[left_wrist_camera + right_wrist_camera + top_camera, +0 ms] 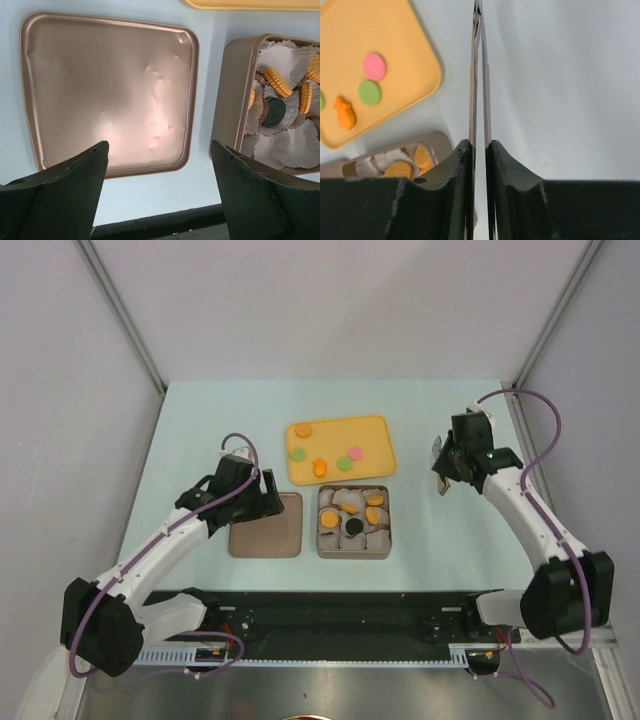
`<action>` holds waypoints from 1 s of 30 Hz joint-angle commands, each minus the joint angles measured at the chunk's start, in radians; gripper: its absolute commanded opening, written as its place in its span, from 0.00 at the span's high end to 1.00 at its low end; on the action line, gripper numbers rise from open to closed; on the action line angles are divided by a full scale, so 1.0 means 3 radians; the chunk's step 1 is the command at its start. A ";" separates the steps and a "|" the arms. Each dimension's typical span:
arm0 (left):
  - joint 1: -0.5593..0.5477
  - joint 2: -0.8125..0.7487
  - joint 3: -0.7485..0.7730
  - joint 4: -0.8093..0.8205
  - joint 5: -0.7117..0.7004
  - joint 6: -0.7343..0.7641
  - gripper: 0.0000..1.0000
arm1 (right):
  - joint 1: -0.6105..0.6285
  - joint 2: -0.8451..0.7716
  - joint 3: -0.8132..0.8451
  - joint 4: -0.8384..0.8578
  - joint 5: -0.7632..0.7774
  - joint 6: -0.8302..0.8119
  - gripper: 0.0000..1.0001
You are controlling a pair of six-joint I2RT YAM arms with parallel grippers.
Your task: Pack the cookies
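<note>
On the table (200, 440), cookies (303, 430) sit partly on the yellow tray (372, 428), partly in the tin (225, 100) among paper cups (282, 57). Right tool (479, 155) is clamped on metal tongs (478, 75), right of the tray. Left tool (159, 150) is wide open and empty above the lid (100, 85).

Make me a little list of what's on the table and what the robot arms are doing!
tray: yellow, holds five cookies
tin: paper cups, orange cookies and a black cookie
lid: off, flat beside the tin
left arm: jaws open, near the lid
right arm: jaws shut on metal tongs
</note>
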 commanded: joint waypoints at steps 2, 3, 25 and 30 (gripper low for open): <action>0.0017 -0.0100 -0.0022 0.0083 0.0067 -0.0002 0.12 | -0.0261 0.0401 0.0012 0.0474 -0.0325 -0.0087 0.82; 0.0017 -0.0095 -0.0017 0.0089 0.0073 -0.0002 0.12 | -0.0297 0.0528 0.0017 0.0535 -0.0320 -0.0087 0.82; 0.0017 -0.0120 -0.0053 0.0094 0.0078 -0.0002 0.12 | -0.0343 0.1537 0.0135 0.0500 -0.0448 -0.0113 0.52; 0.0017 -0.0095 -0.0043 0.0099 0.0073 -0.0002 0.12 | -0.0292 0.1440 0.0135 0.0459 -0.0315 -0.0128 0.41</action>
